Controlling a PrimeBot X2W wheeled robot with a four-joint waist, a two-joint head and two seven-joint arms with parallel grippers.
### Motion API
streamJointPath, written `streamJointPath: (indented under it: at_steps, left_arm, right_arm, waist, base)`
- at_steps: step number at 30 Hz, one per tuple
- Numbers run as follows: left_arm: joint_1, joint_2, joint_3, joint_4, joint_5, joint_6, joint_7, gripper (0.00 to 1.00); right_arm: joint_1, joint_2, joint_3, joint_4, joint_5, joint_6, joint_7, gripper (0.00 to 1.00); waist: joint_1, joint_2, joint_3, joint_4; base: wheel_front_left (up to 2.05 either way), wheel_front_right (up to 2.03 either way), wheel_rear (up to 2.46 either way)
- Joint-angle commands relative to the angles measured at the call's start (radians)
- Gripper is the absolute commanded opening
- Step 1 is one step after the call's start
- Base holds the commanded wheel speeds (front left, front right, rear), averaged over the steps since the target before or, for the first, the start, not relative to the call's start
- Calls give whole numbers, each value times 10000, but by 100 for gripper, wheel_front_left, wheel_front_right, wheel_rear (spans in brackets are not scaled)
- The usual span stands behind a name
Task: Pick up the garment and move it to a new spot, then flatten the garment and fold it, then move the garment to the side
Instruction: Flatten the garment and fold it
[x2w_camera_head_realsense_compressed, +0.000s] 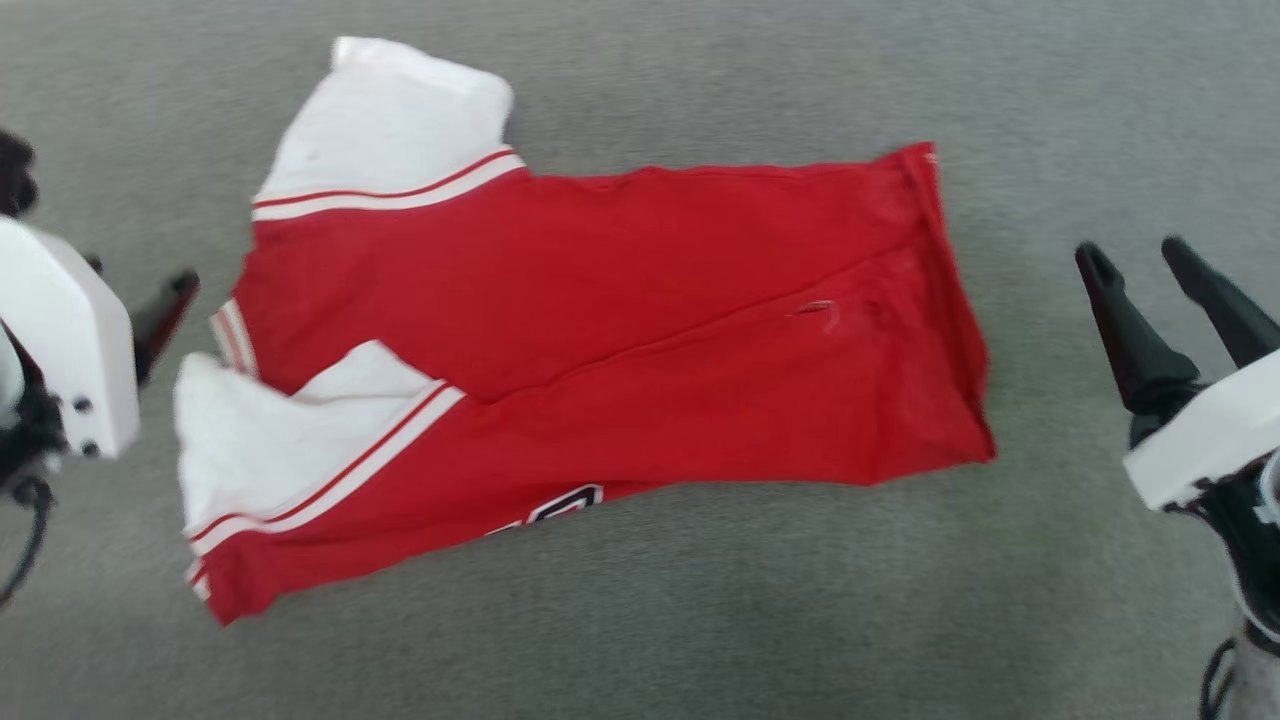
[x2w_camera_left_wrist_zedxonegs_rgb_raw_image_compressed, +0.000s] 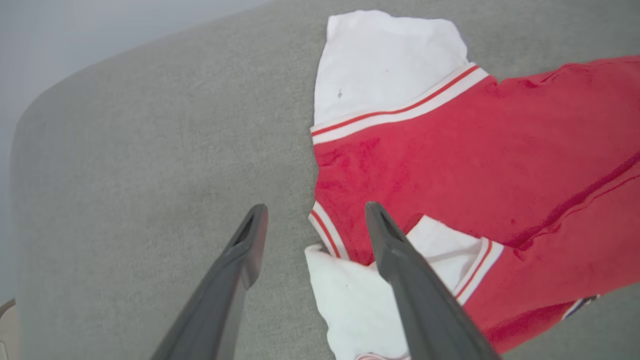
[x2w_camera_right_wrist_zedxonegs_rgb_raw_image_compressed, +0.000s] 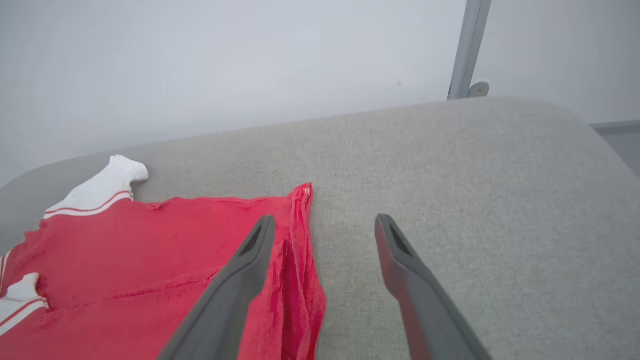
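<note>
Your shirt (x2w_camera_head_realsense_compressed: 600, 330) is lying folded lengthwise in the middle of the grey table (x2w_camera_head_realsense_compressed: 700, 620), with the white sleeve ends toward your left and the hem toward your right. The lettering (x2w_camera_head_realsense_compressed: 560, 505) is nearly all tucked under the near edge. Only a scrap of black-and-white outline peeks out, so it's not readable. There's a small mark (x2w_camera_head_realsense_compressed: 820, 312) on the red near the hem end, too blurry to say what it is.

The left claw (x2w_camera_left_wrist_zedxonegs_rgb_raw_image_compressed: 312, 215) is spread wide with nothing between its fingers, right by the sleeve end. In its wrist view one finger crosses in front of the nearer white sleeve (x2w_camera_left_wrist_zedxonegs_rgb_raw_image_compressed: 350, 305), and I can't tell if it touches the cloth. In the head view the white wrist housing hides most of that claw, and just one fingertip pokes out.

The right claw (x2w_camera_head_realsense_compressed: 1133, 252) is spread and empty too, off past the hem end and clear of the shirt. In its own wrist view one finger overlaps the hem edge. The whole head view is a bit smeary.
</note>
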Motion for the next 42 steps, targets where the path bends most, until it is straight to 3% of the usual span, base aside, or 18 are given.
streamJointPath:
  at_steps: [1,6,12,22,34,42]
  left_arm:
    - [-418,-126,23,293,281,-282,-64,100]
    - [-1625,-614,-99,1512,944,-1276,8,100]
    - [-3009,-1159,-358,3367,1711,-2253,231,100]
    - [-4405,-1896,-668,6311,2225,-3114,546,100]
    - [-5309,-2714,-1126,8492,2700,-3153,1069,100]
    - [-5642,-3173,-1555,9602,3101,-2559,1926,100]
  right_arm:
    - [-138,142,125,-15,-188,-5,-677,100]
    - [-236,304,843,253,-430,-5,-2648,100]
    - [-377,491,1446,864,-606,-5,-4264,100]
    - [-603,650,1986,1343,-185,-5,-4898,100]
    - [-1749,-74,2806,1811,375,-5,-3726,100]
    - [-3469,-612,3547,2530,775,-5,-2932,100]
  waist:
    - [0,0,48,-528]
    - [0,0,298,-1389]
    - [0,0,696,-2313]
    - [0,0,1437,-3167]
    - [0,0,2132,-3025]
    - [0,0,2490,-2745]
  base:
    - [0,0,0]
    - [0,0,0]
    - [0,0,0]
    - [0,0,0]
    - [0,0,0]
    - [0,0,0]
